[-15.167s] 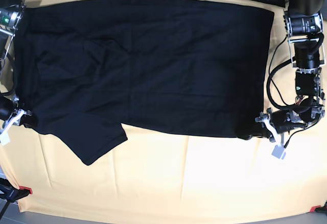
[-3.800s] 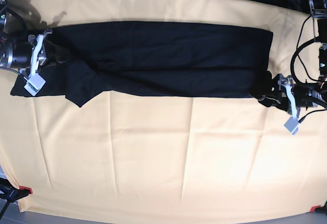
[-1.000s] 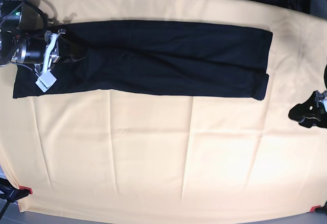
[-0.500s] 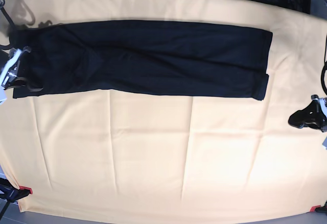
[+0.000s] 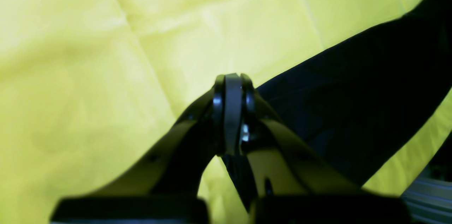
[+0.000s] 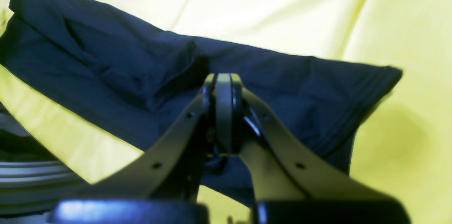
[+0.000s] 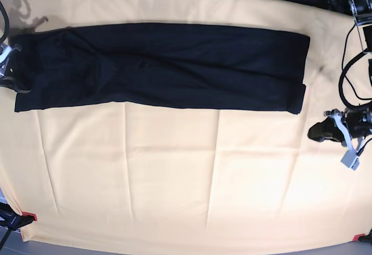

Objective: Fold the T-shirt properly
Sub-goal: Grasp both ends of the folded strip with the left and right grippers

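T-shirt (image 7: 160, 66) lies flat as a long narrow black band across the far half of the yellow-orange cloth (image 7: 174, 179), folded lengthwise, sleeve now tucked in, no flap sticking out below the near edge as it did a few seconds back. Left gripper (image 7: 319, 131) sits off the shirt's near right-hand corner in the base view, on bare cloth, jaws pressed together, nothing in them; a second ago it was further out at the frame edge. Right gripper (image 6: 223, 86) has backed off the sleeve end to the frame edge; it hovers over that end of the band, jaws together, empty. Likely meaning: lengthwise fold done, crosswise fold next, both arms repositioning for end grips.
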`<state>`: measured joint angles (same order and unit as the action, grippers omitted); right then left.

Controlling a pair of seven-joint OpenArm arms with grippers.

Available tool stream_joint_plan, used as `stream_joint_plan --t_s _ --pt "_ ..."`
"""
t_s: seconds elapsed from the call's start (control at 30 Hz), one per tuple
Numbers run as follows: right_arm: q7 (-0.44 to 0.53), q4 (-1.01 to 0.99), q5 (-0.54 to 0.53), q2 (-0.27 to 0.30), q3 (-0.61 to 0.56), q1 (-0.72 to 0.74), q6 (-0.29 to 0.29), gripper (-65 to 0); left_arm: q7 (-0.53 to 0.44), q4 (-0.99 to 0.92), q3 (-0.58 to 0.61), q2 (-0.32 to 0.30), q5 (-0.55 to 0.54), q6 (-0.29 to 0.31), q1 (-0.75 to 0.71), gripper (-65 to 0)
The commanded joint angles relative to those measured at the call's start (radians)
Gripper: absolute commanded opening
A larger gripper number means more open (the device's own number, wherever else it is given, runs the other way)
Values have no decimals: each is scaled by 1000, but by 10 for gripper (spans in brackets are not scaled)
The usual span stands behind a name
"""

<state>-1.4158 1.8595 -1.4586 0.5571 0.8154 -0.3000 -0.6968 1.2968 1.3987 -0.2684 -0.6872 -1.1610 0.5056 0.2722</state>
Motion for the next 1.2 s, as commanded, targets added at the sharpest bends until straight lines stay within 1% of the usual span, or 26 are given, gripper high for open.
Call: stream_joint_plan --t_s 0.0,0.1,0.2,0.27,0.33,0.37,0.43,0.47,0.5,0.53,0.67,0.77,0.87,1.17 --pt "20 15 -25 24 10 2 -1 -650 -6 10 -39 -10 -17 1 -13 -650" --pt "20 15 -25 25 10 -2 -1 -650 2 10 -161 30 -14 -11 -95 -650" --pt "20 15 -25 25 10 -3 -1 -650 0 10 -274 66 -13 -10 -169 -650" --pt "20 15 -25 25 10 -3 -1 -650 -2 10 -308 75 -15 -10 -212 -650" --pt "20 15 -25 25 10 -2 -1 -650 2 10 -309 75 -32 -10 -246 -650" --pt "20 15 -25 25 10 -2 -1 -650 7 10 -305 75 -43 -9 -257 -596" --pt "20 15 -25 25 10 -2 -1 -650 13 10 -293 76 -61 3 -276 -364" --pt "20 15 -25 25 10 -2 -1 -650 13 10 -286 76 -60 2 -279 -263" --pt "20 15 -25 25 10 -2 -1 -650 13 10 -281 76 -57 0 -283 -205" --pt "20 15 -25 25 10 -2 -1 -650 13 10 -280 82 -53 -11 -283 -184" --pt "20 15 -25 25 10 -2 -1 -650 12 10 -280 124 -40 -13 -283 -184" --pt "20 15 -25 25 10 -2 -1 -650 8 10 -280 163 10 -15 -284 -184" --pt "20 15 -25 25 10 -2 -1 -650 -4 10 -280 193 37 -29 -293 -184" --pt "20 15 -25 25 10 -2 -1 -650 -6 10 -280 233 38 -29 -323 -184"
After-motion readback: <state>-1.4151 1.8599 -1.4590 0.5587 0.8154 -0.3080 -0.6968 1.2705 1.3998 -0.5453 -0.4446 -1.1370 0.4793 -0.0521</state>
